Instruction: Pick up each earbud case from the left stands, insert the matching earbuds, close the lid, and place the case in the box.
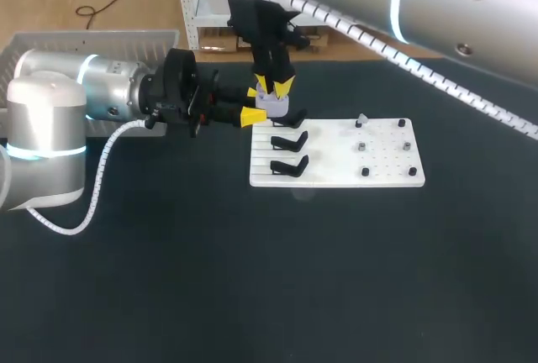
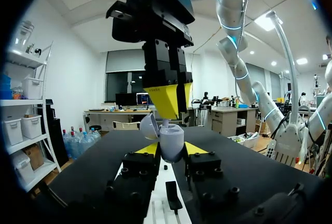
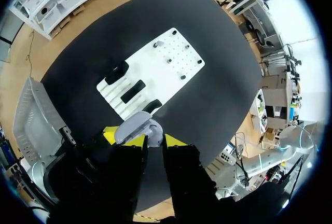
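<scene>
A pale lavender earbud case with its lid up is held above the back left corner of the white board. My left gripper comes in from the left and is shut on the case's body, its yellow fingertips pressing both sides. My right gripper hangs straight down over the open case, tips nearly together on a small white earbud at the case's mouth. From the right wrist, the case shows between its fingers.
Black stands sit empty on the board's left half. Small pegs dot its right half. A grey box lies at the far left behind my left arm. Dark tabletop spreads in front of the board.
</scene>
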{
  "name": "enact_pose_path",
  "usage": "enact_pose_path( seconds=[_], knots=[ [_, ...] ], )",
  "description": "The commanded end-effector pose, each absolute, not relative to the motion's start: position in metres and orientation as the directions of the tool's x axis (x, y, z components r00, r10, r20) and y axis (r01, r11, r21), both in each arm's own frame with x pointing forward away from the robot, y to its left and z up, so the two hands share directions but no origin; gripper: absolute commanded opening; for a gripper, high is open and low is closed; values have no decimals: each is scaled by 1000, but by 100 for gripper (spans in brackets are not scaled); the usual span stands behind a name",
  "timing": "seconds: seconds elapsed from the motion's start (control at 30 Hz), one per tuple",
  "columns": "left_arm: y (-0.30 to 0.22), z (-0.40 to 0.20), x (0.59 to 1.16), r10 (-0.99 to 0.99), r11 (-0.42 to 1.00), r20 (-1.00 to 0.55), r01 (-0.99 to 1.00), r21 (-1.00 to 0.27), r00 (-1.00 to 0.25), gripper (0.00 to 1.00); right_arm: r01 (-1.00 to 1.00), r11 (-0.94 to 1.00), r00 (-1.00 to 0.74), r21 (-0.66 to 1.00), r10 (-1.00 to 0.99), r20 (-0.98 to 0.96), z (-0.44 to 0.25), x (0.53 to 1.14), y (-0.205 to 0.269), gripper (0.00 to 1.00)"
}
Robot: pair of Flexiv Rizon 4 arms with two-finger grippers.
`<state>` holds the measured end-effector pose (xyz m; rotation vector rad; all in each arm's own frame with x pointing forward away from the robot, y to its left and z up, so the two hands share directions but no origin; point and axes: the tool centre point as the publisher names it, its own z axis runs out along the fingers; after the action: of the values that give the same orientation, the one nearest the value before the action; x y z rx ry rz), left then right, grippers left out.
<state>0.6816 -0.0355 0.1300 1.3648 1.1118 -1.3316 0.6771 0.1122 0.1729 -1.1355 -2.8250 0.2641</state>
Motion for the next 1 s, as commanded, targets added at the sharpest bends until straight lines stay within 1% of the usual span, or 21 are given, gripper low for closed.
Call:
enact_pose_path(
  seconds=[0.03, 0.23, 0.27, 0.3, 0.37, 0.4, 0.43, 0.47, 0.53, 0.57, 0.6, 0.8, 0.87, 1.0],
  knots=[
    [-35, 130, 680, 10, -185, -1000, 983, 16, 18, 0, 679, 708, -719, -196, 695, 18, 172, 678, 112, 0],
    [-35, 130, 680, 10, -185, -1000, 983, 16, 18, 0, 676, 708, -720, -203, 694, 26, 170, 678, 112, 0],
    [-35, 130, 680, 10, -185, -1000, 983, 16, 18, 0, 674, 711, -721, -200, 693, 31, 170, 678, 113, 24],
    [-35, 130, 680, 10, -185, -1000, 983, 16, 18, 0, 673, 712, -721, -198, 692, 36, 170, 678, 113, 38],
    [-35, 130, 680, 10, -185, -1000, 983, 16, 18, 0, 676, 713, -720, -189, 693, 40, 172, 677, 113, 47],
    [-35, 130, 680, 10, -185, -1000, 983, 16, 18, 0, 676, 713, -719, -184, 693, 42, 174, 677, 113, 64],
    [-35, 130, 680, 10, -185, -1000, 983, 16, 18, 0, 677, 714, -720, -180, 693, 42, 175, 676, 113, 72],
    [-35, 130, 680, 10, -185, -1000, 983, 16, 18, 0, 679, 715, -720, -168, 693, 40, 179, 675, 112, 76],
    [-35, 130, 680, 10, -185, -1000, 983, 16, 18, 0, 682, 717, -721, -142, 692, 37, 186, 670, 110, 69],
    [-35, 130, 680, 10, -185, -1000, 983, 16, 18, 0, 684, 717, -720, -134, 693, 38, 188, 669, 109, 63],
    [-35, 130, 680, 10, -185, -1000, 983, 16, 18, 0, 690, 716, -715, -109, 697, 47, 192, 665, 106, 49],
    [-35, 130, 680, 10, -185, -1000, 983, 16, 18, 0, 668, 744, -742, 14, 664, 90, 210, 652, 80, 43],
    [-35, 130, 680, 10, -185, -1000, 983, 16, 18, 0, 662, 748, -749, 44, 658, 80, 213, 651, 68, 40],
    [-35, 130, 680, 10, -185, -1000, 983, 16, 18, 0, 667, 741, -745, 81, 665, 47, 214, 653, 46, 37]
  ],
)
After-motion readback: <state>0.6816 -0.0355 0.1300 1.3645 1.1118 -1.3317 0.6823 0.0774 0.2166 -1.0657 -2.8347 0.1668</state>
